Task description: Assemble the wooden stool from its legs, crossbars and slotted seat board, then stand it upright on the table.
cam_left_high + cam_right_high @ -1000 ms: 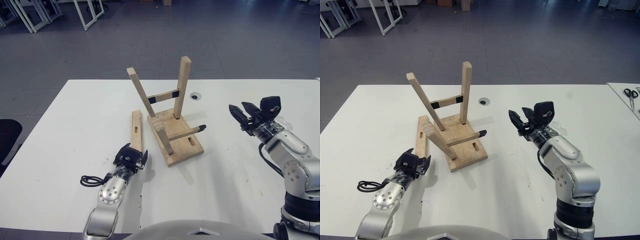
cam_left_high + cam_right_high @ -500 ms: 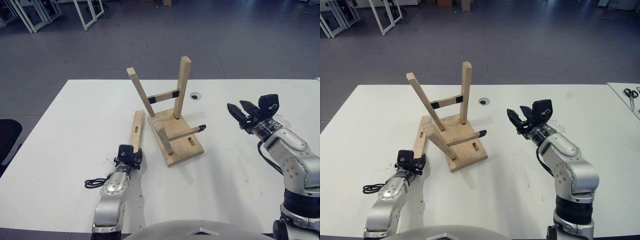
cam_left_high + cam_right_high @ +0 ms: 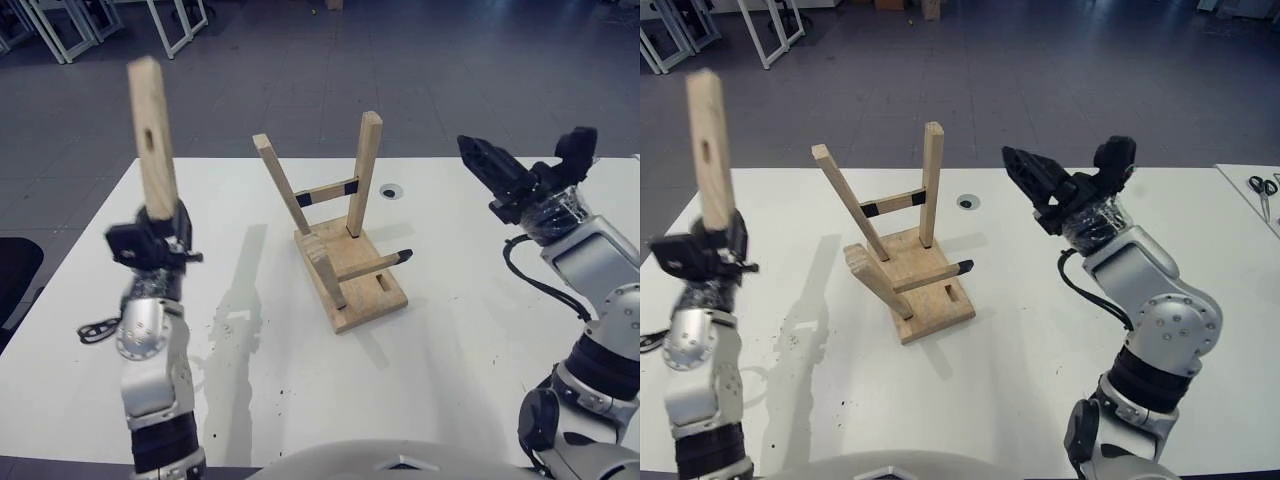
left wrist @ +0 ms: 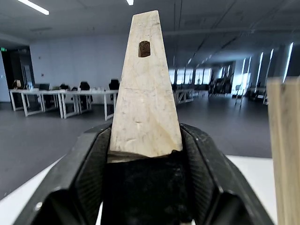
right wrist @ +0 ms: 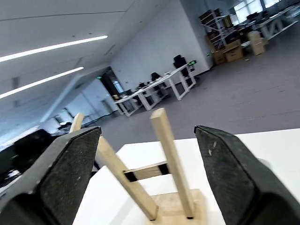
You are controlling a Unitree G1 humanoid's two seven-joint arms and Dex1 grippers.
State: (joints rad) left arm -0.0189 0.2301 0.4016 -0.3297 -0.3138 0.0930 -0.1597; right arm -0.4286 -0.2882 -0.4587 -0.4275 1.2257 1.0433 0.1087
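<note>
The slotted seat board (image 3: 360,287) lies on the white table (image 3: 460,330) with two legs (image 3: 362,172) standing up from it, joined by a black-tipped crossbar (image 3: 327,192). A third leg (image 3: 325,270) leans low over the board, and another crossbar (image 3: 375,264) sticks out toward the right. My left gripper (image 3: 150,243) is raised at the table's left side, shut on a loose wooden leg (image 3: 153,135) that points straight up; the leg's slot (image 4: 144,48) faces the wrist camera. My right gripper (image 3: 500,180) hangs open in the air right of the stool, aimed toward the upright legs (image 5: 171,159).
A black cable (image 3: 95,328) hangs from my left arm near the table's left edge. A round cable hole (image 3: 389,191) sits behind the stool. Scissors (image 3: 1262,187) rest on a neighbouring table at far right. Dark specks dot the tabletop near the left arm.
My left gripper closed on the loose leg lying beside the board and lifted it off the table to upright at the left. My right gripper rose and turned toward the stool.
</note>
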